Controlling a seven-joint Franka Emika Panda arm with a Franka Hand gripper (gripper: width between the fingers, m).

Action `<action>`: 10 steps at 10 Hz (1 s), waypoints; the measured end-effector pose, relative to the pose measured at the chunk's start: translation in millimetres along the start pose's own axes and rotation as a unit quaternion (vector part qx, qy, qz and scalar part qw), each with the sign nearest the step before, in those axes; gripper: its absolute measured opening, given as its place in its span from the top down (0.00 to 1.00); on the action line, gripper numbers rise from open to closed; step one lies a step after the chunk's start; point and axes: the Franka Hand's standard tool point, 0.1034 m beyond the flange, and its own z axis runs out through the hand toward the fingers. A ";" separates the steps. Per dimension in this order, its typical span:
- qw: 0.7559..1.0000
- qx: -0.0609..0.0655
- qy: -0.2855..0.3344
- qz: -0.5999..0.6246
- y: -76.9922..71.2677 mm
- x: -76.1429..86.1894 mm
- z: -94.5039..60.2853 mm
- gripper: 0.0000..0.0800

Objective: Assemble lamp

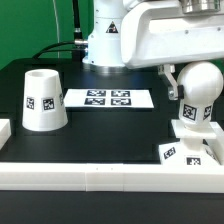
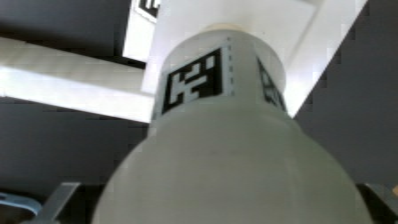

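- Two fingers [image 2: 59, 200] sit one on each side of the bulb [image 2: 222, 130]; whether they pinch it is not clear.
- Between them the bulb stands up on the base [image 1: 190, 150], likely so the two can join.

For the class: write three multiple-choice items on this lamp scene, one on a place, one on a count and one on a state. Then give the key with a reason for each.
1. In the exterior view, where does the shade stand relative to the marker board?
A. to its left
B. to its right
C. on top of it

2. How many tags does the marker board carry?
A. two
B. four
C. six

3. How is the bulb posed?
A. lying on its side
B. inside the shade
C. upright, round end up

Key:
1 A, the shade stands apart from the board, on the exterior view's left.
2 B, four black-and-white tags show on it.
3 C, its round top points up, far from the shade.
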 end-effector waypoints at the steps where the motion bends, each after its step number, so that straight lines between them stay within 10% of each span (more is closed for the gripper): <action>1: 1.000 0.000 -0.001 -0.001 0.3 0.3 -0.1 0.28; 10: 1.000 0.003 -0.025 -0.002 6.8 8.8 -31.4 0.13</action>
